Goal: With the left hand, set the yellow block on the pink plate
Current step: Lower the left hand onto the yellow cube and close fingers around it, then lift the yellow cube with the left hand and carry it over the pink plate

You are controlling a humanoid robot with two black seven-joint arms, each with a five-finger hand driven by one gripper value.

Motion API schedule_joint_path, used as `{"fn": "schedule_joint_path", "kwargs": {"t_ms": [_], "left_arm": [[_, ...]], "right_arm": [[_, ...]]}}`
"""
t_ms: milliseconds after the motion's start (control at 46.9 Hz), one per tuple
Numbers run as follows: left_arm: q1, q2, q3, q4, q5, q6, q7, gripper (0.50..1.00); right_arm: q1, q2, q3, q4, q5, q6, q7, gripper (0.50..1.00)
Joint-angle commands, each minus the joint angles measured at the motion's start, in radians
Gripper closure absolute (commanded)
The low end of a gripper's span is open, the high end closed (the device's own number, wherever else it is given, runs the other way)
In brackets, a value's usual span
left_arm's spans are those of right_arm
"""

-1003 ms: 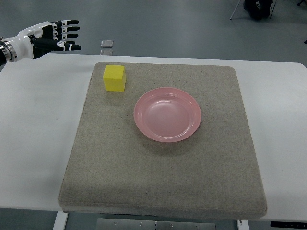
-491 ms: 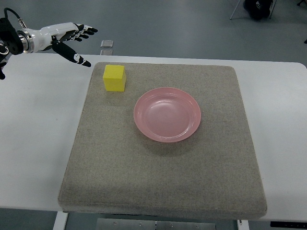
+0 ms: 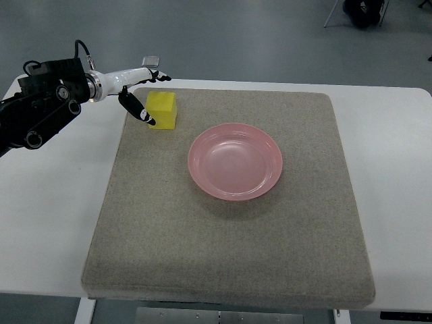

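Note:
A yellow block (image 3: 163,109) sits on the grey felt mat (image 3: 229,223) near its far left corner. A pink plate (image 3: 235,160) lies at the mat's middle, right of the block and empty. My left hand (image 3: 147,93) comes in from the left edge and is open around the block. Its thumb lies against the block's near left side and its fingers (image 3: 156,77) reach over the block's far edge. The block rests on the mat. The right arm is out of view.
The mat lies on a white table (image 3: 54,202). A small grey object (image 3: 151,61) sits just beyond the table's far edge, behind the hand. Grey floor lies beyond the table.
My left hand has moved right and down toward the block, from the table's far left corner to beside and over the block. The block and plate have not moved.

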Motion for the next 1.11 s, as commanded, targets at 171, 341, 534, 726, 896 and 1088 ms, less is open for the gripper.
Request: {"fn": "schedule_joint_path", "kwargs": {"t_ms": [171,341,534,726,896,1088], "left_arm": [[-0.013,-0.059,0.02,0.071,-0.005,0.017,0.001,0.508],[-0.015,-0.075,0.031,0.08,-0.002,0.017,0.001,0.519],[-0.016,-0.084,0.055,0.08,0.001,0.019,0.0,0.636],[-0.019,-0.084,0.062,0.08,0.013,0.019,0.0,0.739],[-0.019,-0.082,0.062,0.075,0.016,0.017,0.0,0.883],[-0.044,-0.055,0.062,0.066,0.024,0.017,0.0,1.0]], "right_arm": [[0.0,0.0,0.0,0.0,0.0,0.0,0.0,0.576],[0.0,0.0,0.0,0.0,0.0,0.0,0.0,0.576],[0.0,0.0,0.0,0.0,0.0,0.0,0.0,0.576],[0.0,0.0,0.0,0.0,0.0,0.0,0.0,0.576],[-0.001,0.0,0.0,0.0,0.0,0.0,0.0,0.576],[0.0,0.0,0.0,0.0,0.0,0.0,0.0,0.576]]}}
